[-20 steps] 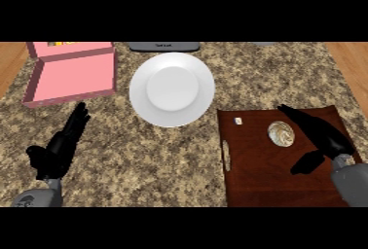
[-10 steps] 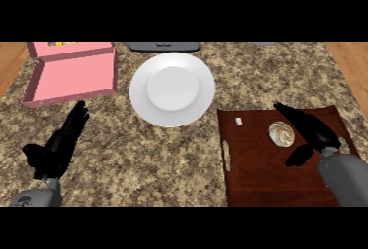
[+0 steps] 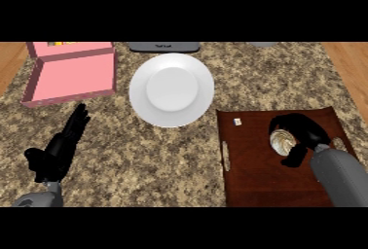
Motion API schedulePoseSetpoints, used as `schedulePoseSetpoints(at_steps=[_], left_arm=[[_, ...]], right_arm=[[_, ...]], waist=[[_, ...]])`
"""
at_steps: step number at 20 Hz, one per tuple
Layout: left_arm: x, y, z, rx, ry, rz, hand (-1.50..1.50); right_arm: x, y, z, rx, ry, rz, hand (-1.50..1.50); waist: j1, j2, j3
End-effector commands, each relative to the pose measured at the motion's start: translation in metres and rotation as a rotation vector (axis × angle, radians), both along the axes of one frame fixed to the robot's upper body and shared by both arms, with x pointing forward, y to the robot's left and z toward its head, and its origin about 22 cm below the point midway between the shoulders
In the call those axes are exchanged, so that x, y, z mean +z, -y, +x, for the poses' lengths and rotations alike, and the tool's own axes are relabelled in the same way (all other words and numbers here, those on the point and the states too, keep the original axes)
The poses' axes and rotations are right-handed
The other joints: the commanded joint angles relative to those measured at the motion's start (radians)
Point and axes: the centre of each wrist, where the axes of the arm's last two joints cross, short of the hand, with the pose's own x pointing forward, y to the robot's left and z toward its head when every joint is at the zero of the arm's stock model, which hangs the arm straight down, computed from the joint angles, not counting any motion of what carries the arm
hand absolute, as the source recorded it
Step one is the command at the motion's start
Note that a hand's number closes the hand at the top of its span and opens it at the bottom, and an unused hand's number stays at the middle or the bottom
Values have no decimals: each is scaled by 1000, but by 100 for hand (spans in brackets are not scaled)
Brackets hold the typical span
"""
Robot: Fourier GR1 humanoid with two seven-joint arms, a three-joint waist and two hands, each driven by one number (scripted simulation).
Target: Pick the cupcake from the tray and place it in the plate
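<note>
The cupcake (image 3: 283,141), pale with a swirled top, sits on the dark brown tray (image 3: 255,170) at the right. My right hand (image 3: 304,131) arches over it, fingers curled round its far and right sides and the thumb down at its near edge; part of the cupcake is hidden. The white plate (image 3: 171,89) lies bare on the counter, up and left of the tray. My left hand (image 3: 61,146) rests open at the lower left, fingers straight and pointing away.
An open pink box (image 3: 70,73) stands at the back left. A dark appliance edge (image 3: 164,46) sits behind the plate. A small white tag (image 3: 236,122) lies in the tray's far left corner. Wooden floor shows beyond both counter ends.
My right hand has moved left and down over the cupcake, and its fingers have curled around it. The left hand and the plate have not moved.
</note>
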Motion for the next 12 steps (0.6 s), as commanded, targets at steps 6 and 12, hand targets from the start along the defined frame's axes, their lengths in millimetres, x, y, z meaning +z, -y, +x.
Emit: schedulePoseSetpoints(at_steps=[6,12], left_arm=[[-8,-10,-4,16,0,12,0],[-10,0,6,4,0,7,0]], right_arm=[[-22,10,-16,-436,16,11,150],[-1,-21,-15,-419,304,-22,150]], waist=[[-9,6,11],[-9,6,11]])
